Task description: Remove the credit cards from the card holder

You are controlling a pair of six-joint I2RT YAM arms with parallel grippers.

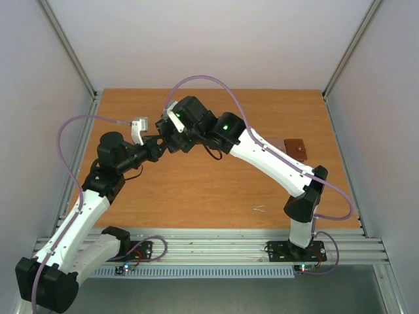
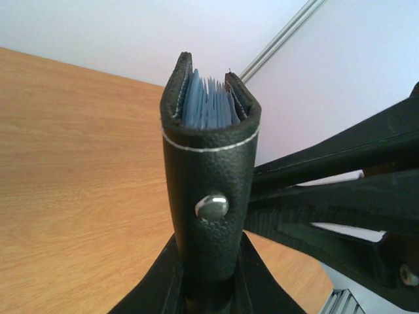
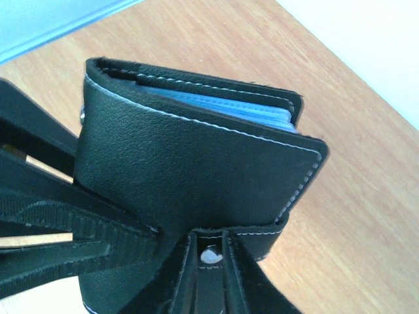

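Note:
The card holder is black with white stitching and stands upright off the table, closed, between the two grippers. My left gripper is shut on its lower spine, just below a silver rivet. From the other side, my right gripper is shut on the holder's black snap strap, a finger on each side of its silver snap. Pale blue-grey pocket edges show along the holder's open edge. The credit cards are hidden inside. In the top view both grippers meet over the left middle of the table.
A brown two-tone wallet-like piece lies on the wooden table at the right, beside the right arm's forearm. White walls and metal frame posts close in the table's sides and back.

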